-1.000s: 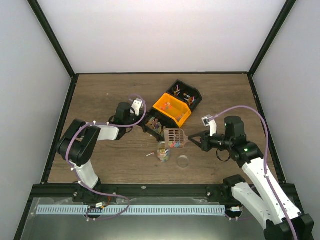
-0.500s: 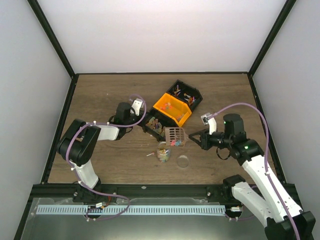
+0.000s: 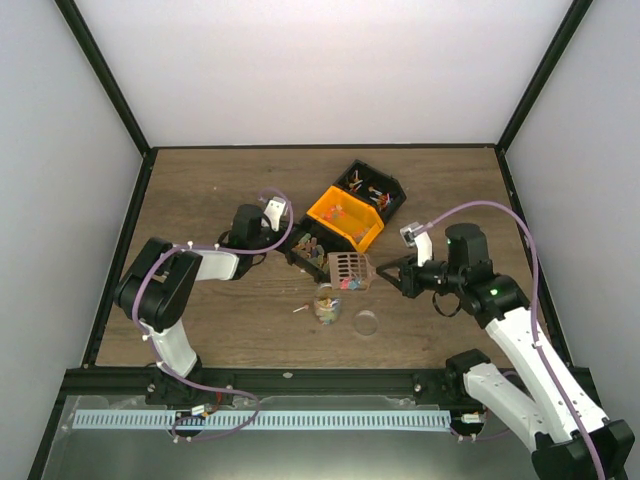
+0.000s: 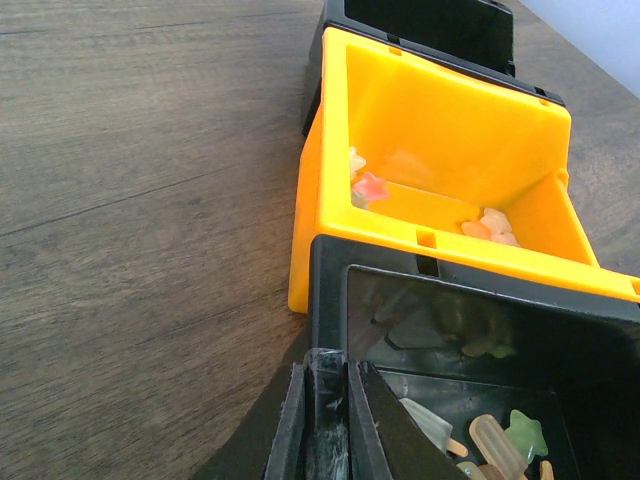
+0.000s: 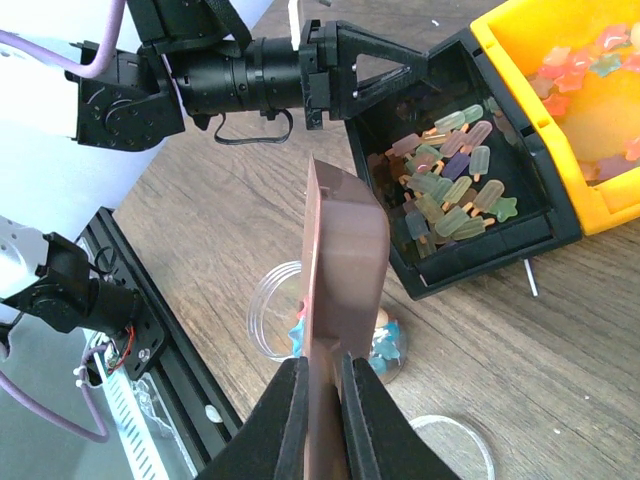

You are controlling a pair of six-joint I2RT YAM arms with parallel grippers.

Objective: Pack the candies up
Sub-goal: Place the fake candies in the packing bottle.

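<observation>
Nearest, the clear lid (image 3: 366, 322) lies aside, leaving the clear cup (image 3: 326, 305) open for filling. Above it the right gripper (image 5: 322, 385) pinches the brown scoop (image 5: 340, 250), seemingly to tip its candies (image 3: 353, 286) in. Beyond, the left gripper (image 4: 328, 400) clamps the black bin (image 4: 328, 280) rim, likely steadying it
</observation>
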